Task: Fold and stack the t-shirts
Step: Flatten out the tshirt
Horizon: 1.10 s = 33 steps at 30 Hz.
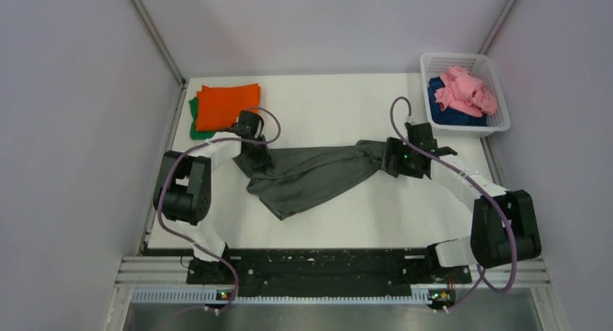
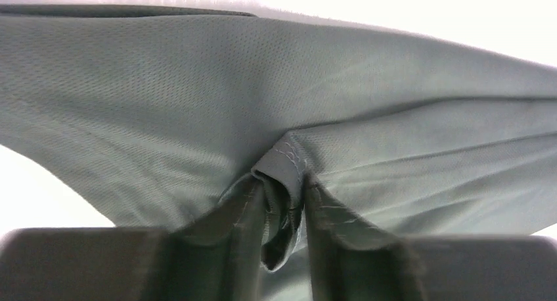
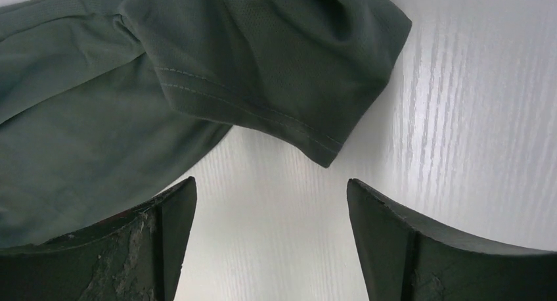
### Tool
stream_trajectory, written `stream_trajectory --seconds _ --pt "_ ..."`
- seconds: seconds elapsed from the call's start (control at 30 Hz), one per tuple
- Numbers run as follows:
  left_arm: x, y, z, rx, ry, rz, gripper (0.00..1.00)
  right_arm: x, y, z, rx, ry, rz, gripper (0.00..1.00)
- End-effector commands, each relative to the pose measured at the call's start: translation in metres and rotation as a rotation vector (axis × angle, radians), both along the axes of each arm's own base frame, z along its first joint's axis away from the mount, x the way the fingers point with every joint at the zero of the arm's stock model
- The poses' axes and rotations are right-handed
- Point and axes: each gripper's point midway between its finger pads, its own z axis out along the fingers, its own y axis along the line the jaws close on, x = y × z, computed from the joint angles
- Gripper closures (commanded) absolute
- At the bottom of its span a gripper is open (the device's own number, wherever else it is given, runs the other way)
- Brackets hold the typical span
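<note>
We are working on the dark grey t-shirt (image 1: 311, 175). It lies across the middle of the counter (image 1: 347, 100), pulled out long from left to right. Our left fingers (image 2: 203, 268) are pinched shut on a stitched edge of it, so that end stays put while we make it flat. Our right fingers (image 3: 98, 248) are wide open with only bare counter between them. A sleeve sits just past them, toward the top of that view, so we think they are here to grab it next.

At the upper left of the top view, an orange t-shirt (image 1: 228, 105) lies folded on a green t-shirt (image 1: 195, 125). That is our stack. At the upper right, the white basket (image 1: 499, 125) holds a pink t-shirt (image 1: 466, 89) and a dark blue t-shirt (image 1: 444, 114), not folded yet.
</note>
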Motion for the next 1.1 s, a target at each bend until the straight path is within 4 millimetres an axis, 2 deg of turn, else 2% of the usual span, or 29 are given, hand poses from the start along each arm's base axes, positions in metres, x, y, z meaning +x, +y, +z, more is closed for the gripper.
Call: stream_trajectory --seconds 0.0,0.07,0.3,0.5,0.57,0.63,0.67,0.73,0.83,0.87,0.93,0.97,1.0,1.07 --pt "0.021 -0.014 0.010 -0.030 -0.051 -0.044 0.81 0.032 0.002 0.002 -0.011 -0.069 -0.048 0.17" --pt "0.023 -0.013 0.014 -0.020 -0.062 -0.033 0.99 0.037 0.004 -0.003 -0.010 -0.062 -0.053 0.19" --pt "0.022 -0.011 0.042 -0.015 -0.127 -0.030 1.00 0.054 0.000 -0.018 -0.034 -0.081 -0.084 0.26" --pt "0.020 -0.008 0.078 -0.008 -0.214 -0.028 1.00 0.079 -0.005 -0.024 -0.074 -0.139 -0.101 0.50" --pt "0.022 -0.007 0.096 -0.007 -0.267 -0.024 1.00 0.092 -0.007 -0.023 -0.101 -0.172 -0.099 0.68" --pt "0.025 -0.003 0.118 -0.002 -0.329 -0.010 1.00 0.101 -0.008 -0.017 -0.104 -0.204 -0.108 0.97" --pt "0.028 -0.001 0.132 0.003 -0.365 -0.001 1.00 0.106 -0.008 -0.009 -0.097 -0.230 -0.113 1.00" --pt "0.033 0.006 0.165 0.022 -0.454 0.021 1.00 0.113 -0.007 0.018 -0.086 -0.303 -0.116 1.00" --pt "0.035 0.013 0.222 0.031 -0.610 0.027 1.00 0.120 -0.010 0.083 -0.082 -0.463 -0.119 1.00" --pt "0.033 0.014 0.244 0.025 -0.670 0.025 1.00 0.118 -0.011 0.117 -0.070 -0.540 -0.121 1.00" --pt "0.026 0.016 0.286 0.007 -0.791 0.020 1.00 0.111 -0.009 0.172 -0.026 -0.654 -0.118 1.00" --pt "0.020 0.017 0.312 -0.008 -0.874 0.020 1.00 0.105 -0.006 0.201 0.014 -0.717 -0.110 1.00" --pt "0.016 0.018 0.330 -0.018 -0.931 0.020 1.00 0.097 -0.002 0.231 0.056 -0.790 -0.101 1.00" --pt "-0.005 0.020 0.374 -0.050 -1.073 0.002 1.00 0.078 0.002 0.289 0.132 -0.942 -0.078 1.00"
